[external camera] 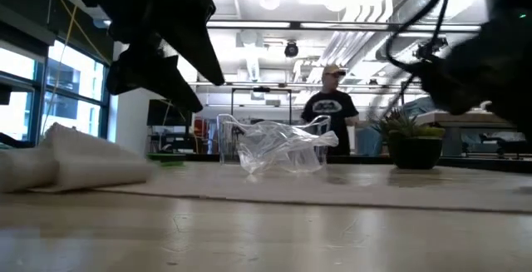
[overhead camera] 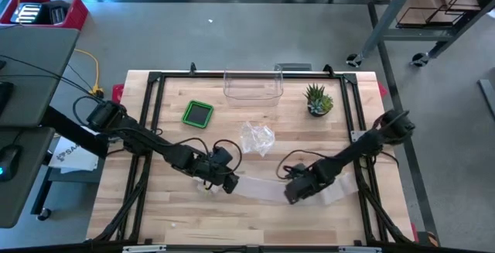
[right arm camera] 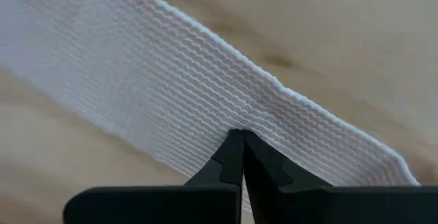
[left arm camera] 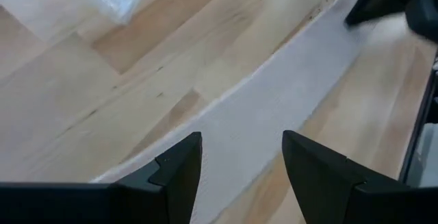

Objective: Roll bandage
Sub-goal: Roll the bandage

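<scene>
- The bandage (overhead camera: pixel 263 187) lies unrolled as a long white strip across the front part of the wooden table (overhead camera: pixel 178 222), running from the left gripper (overhead camera: pixel 230 182) to the right gripper (overhead camera: pixel 296 193) and a little past it toward the table's right side.
- In the left wrist view the bandage (left arm camera: pixel 274 107) stretches flat over the boards away from the two dark fingers (left arm camera: pixel 179 172), which stand well apart with the strip's near end showing between them; the jaws are open and grip nothing.
- The right gripper's jaws are closed, tips pressed together (seen plainly in the right wrist view), and the tips (right arm camera: pixel 241 145) rest on the middle of the ribbed white bandage (right arm camera: pixel 171 87); whether any fabric is pinched between them cannot be told.
- In the low view the bandage's left end (external camera: pixel 75 168) is bunched into a loose fold on the table, with the rest running off flat to the right.
- Behind the strip, near the table's middle, lies a crumpled clear plastic bag (overhead camera: pixel 257 138).
- Farther back stand a clear plastic container (overhead camera: pixel 252 84), a green-rimmed square box (overhead camera: pixel 198 114) to its left and a small potted plant (overhead camera: pixel 318 100) to its right.
- A black frame (overhead camera: pixel 155 79) runs around the table's edges.
- In the room beyond the table (low view) a person (external camera: pixel 332 106) in a dark shirt and cap stands.
</scene>
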Available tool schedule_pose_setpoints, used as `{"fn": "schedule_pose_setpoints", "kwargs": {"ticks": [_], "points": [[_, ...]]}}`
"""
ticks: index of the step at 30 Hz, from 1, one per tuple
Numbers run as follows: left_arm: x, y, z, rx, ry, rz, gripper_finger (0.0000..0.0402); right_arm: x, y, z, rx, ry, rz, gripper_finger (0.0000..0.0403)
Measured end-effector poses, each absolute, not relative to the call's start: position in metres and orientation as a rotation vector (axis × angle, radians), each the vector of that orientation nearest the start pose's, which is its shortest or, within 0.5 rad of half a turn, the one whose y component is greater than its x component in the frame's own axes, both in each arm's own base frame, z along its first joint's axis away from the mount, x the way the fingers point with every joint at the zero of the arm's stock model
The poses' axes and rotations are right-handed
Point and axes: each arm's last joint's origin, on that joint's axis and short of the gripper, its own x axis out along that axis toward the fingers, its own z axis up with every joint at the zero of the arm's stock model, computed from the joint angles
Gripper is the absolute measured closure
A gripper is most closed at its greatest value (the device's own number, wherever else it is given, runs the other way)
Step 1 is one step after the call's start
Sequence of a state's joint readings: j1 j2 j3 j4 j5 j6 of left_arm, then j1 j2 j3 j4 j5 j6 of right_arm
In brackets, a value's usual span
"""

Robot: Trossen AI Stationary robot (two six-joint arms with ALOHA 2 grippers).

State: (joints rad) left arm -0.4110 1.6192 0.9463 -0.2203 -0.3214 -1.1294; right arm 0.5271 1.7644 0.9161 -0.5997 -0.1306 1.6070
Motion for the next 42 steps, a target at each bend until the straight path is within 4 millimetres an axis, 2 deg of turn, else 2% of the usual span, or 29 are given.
{"fn": "schedule_pose_setpoints", "kwargs": {"ticks": [6, 9, 11, 15, 20, 23, 26, 30, 32, 35, 38, 42], "points": [[0.296, -0.124, 0.188, -0.684, 0.823, 0.300, 0.0204, 0.222, 0.136, 0.145, 0.884, 1.500, -0.835, 0.0403], [0.295, -0.123, 0.187, -0.677, 0.844, 0.292, 0.0204, 0.226, 0.134, 0.162, 0.963, 1.373, -0.806, 0.0403], [0.299, -0.122, 0.188, -0.711, 0.832, 0.268, 0.0204, 0.230, 0.131, 0.165, 1.012, 1.304, -0.816, 0.0403], [0.307, -0.123, 0.186, -0.713, 0.810, 0.221, 0.0204, 0.249, 0.130, 0.167, 1.145, 1.131, -0.759, 0.0403], [0.316, -0.128, 0.184, -0.623, 0.885, 0.200, 0.0204, 0.289, 0.137, 0.162, 1.292, 0.873, -0.551, 0.0403], [0.310, -0.134, 0.182, -0.548, 0.977, 0.195, 0.0204, 0.303, 0.139, 0.152, 1.314, 0.815, -0.491, 0.0403], [0.296, -0.145, 0.187, -0.490, 1.023, 0.190, 0.0204, 0.312, 0.142, 0.155, 1.260, 0.739, -0.416, 0.0403], [0.272, -0.158, 0.191, -0.422, 1.033, 0.319, 0.0204, 0.319, 0.136, 0.161, 1.209, 0.749, -0.393, 0.0403], [0.267, -0.162, 0.192, -0.458, 1.020, 0.350, 0.0204, 0.322, 0.130, 0.161, 1.205, 0.733, -0.410, 0.0403], [0.275, -0.167, 0.197, -0.535, 0.942, 0.297, 0.0204, 0.333, 0.123, 0.158, 1.194, 0.714, -0.419, 0.0403], [0.291, -0.164, 0.202, -0.590, 0.832, 0.248, 0.0204, 0.343, 0.120, 0.148, 1.177, 0.794, -0.381, 0.0403], [0.306, -0.149, 0.190, -0.601, 0.854, 0.276, 0.0204, 0.347, 0.124, 0.141, 1.162, 0.834, -0.352, 0.0403]]}}
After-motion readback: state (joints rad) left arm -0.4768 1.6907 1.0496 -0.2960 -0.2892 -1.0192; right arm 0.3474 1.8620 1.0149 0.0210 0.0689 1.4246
